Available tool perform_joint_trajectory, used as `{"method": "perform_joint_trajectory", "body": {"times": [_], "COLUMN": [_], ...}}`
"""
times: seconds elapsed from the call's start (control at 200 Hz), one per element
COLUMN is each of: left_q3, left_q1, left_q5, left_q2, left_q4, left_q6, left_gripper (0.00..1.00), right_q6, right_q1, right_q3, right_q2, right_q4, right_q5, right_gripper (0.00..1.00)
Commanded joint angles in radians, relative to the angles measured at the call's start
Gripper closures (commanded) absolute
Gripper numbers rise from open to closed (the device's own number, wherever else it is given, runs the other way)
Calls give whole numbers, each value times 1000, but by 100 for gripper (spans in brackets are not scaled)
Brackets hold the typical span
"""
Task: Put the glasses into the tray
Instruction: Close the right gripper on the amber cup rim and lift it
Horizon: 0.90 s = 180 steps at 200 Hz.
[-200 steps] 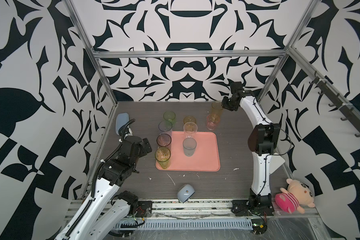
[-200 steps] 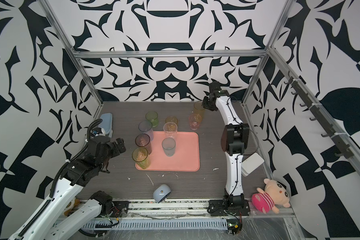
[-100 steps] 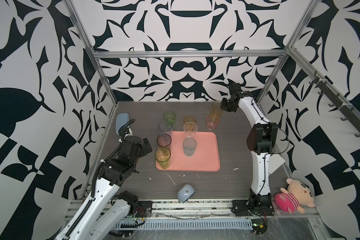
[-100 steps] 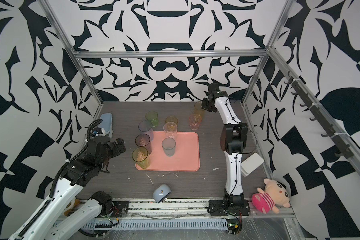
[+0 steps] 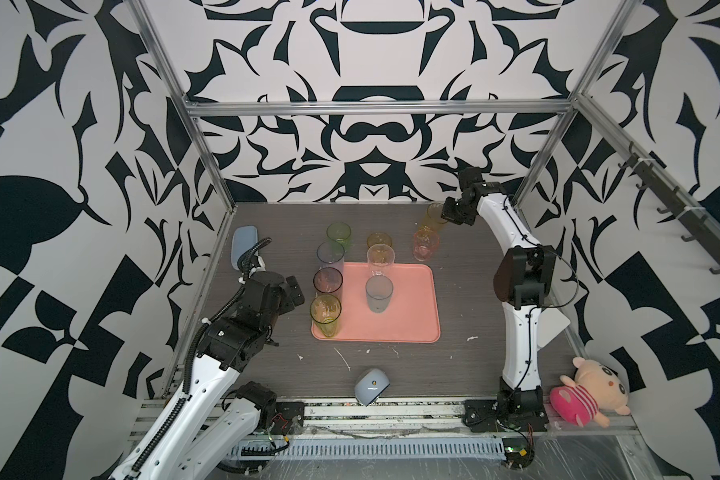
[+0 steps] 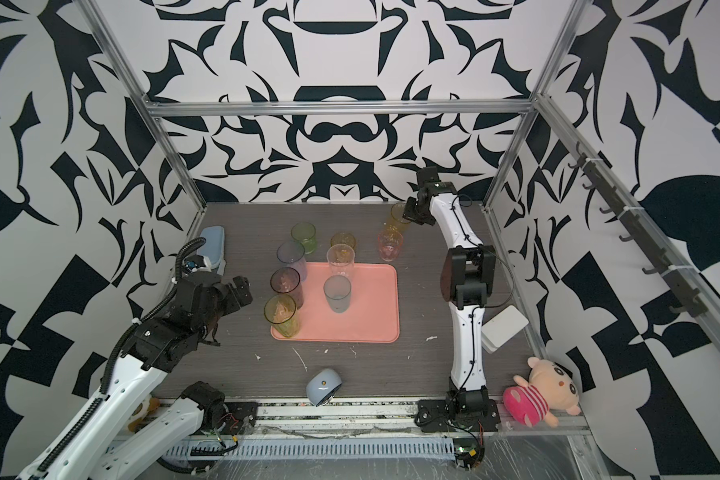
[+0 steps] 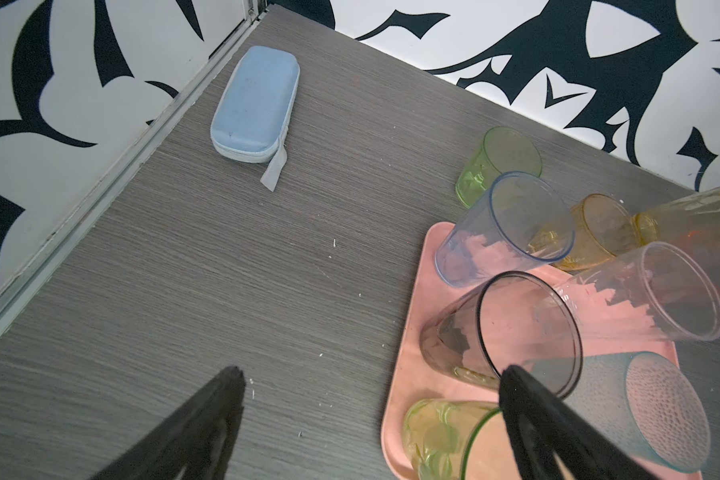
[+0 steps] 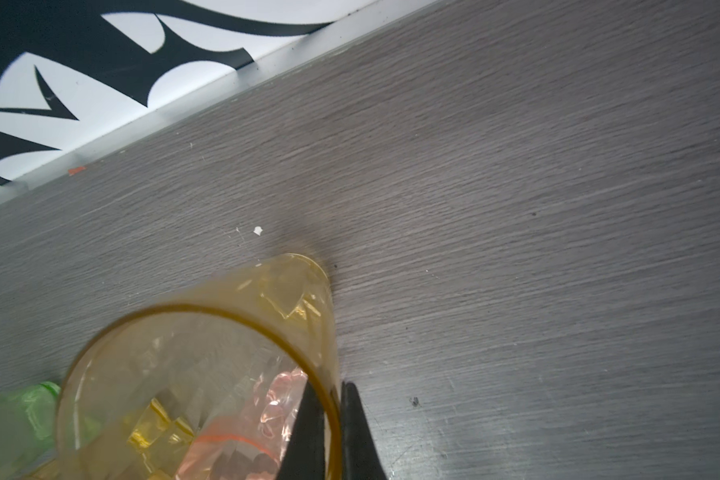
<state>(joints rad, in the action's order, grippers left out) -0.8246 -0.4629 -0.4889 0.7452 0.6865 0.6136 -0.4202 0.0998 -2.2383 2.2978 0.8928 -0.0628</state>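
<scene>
R tool is clamped on the rim of a tall amber glass, one finger inside the rim and one outside. The glass is tilted, w/ its base close to the dark wood-grain bench; can't tell if it is lifted clear.

In both top views this tool is at the bench's far side by the back wall. A pink glass stands on the bench just beside the held glass, nearer the robot's base. Further out from the tool stand a short amber glass and a green glass, both off the tray.

The salmon-pink tray lies btwn the two tools, well apart from the R tool and near the L one.

L tool has its fingers spread wide and holds nothing. It is just beside the tray's edge. Closest to one finger are a dark grey glass and a yellow-green glass, both on the tray; can't tell if the finger touches them. Beyond them on the tray are a blue glass, a clear glass and a teal glass.

Away from the L tool, by the side wall, lies a pale-blue case. On the bench's near edge are a mouse-shaped object and a plush toy; a white box sits by the R arm
</scene>
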Motion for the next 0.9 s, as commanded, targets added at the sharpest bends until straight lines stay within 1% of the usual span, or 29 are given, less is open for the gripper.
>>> {"method": "perform_joint_trajectory", "body": {"times": [0.0,0.19,0.415,0.645,0.895], "left_q3": [-17,-2,-1,-13,-7], "left_q1": [4,4,4,4,3], "left_q5": [1,10,22,27,41], "left_q2": [0,11,11,23,26], "left_q4": [10,-3,-22,-34,-48], "left_q6": [17,21,21,15,15], "left_gripper": [1,0,1,1,0], "right_q6": [21,42,50,52,43], "right_q1": [0,5,21,48,116], "right_q3": [-32,-84,-54,90,296], "right_q2": [-81,-123,-240,-417,-611], "right_q4": [46,172,259,276,261], "right_q5": [47,130,189,201,213], "right_gripper": [100,100,100,100,100]}}
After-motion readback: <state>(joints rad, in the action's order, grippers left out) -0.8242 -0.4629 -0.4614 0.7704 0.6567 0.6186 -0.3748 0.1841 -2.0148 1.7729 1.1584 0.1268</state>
